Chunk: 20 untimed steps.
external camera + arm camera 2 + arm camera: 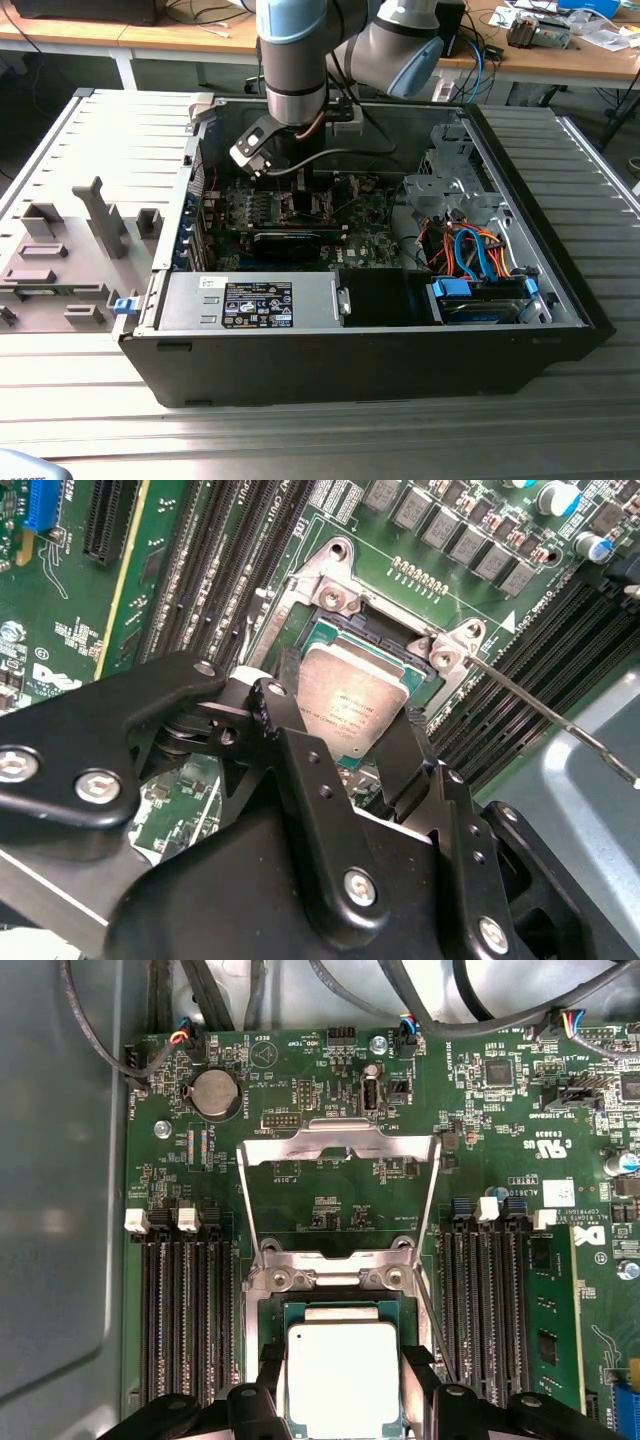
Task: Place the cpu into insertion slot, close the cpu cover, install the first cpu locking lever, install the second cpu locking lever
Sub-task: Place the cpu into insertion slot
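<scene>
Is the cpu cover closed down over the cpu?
No: the cpu cover stands raised open, leaving the cpu face uncovered.

Even bright light, glare on the cpu cover (340,1143), soft shadow inside the computer case (350,375)

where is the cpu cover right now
In the first wrist view the cpu cover stands open, hinged right beside the cpu, between the two banks of memory slots.

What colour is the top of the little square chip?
The cpu has a pale silvery-beige metal top. It shows best in the first wrist view.
</scene>
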Each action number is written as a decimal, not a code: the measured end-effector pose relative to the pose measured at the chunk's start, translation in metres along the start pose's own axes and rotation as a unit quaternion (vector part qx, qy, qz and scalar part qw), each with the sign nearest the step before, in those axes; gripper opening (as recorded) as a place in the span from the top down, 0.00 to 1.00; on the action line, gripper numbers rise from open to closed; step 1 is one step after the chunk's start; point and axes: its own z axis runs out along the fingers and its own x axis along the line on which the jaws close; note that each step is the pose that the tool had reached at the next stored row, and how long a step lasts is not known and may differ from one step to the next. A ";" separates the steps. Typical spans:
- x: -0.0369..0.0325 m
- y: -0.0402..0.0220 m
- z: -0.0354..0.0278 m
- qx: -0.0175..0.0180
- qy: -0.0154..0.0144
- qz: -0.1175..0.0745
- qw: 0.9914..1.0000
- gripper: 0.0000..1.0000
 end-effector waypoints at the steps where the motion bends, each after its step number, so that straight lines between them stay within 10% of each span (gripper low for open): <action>1: 0.0000 -0.0001 0.0002 0.000 0.000 0.000 1.000 0.46; 20: 0.0011 -0.0001 0.0037 0.000 -0.003 -0.007 1.000 0.46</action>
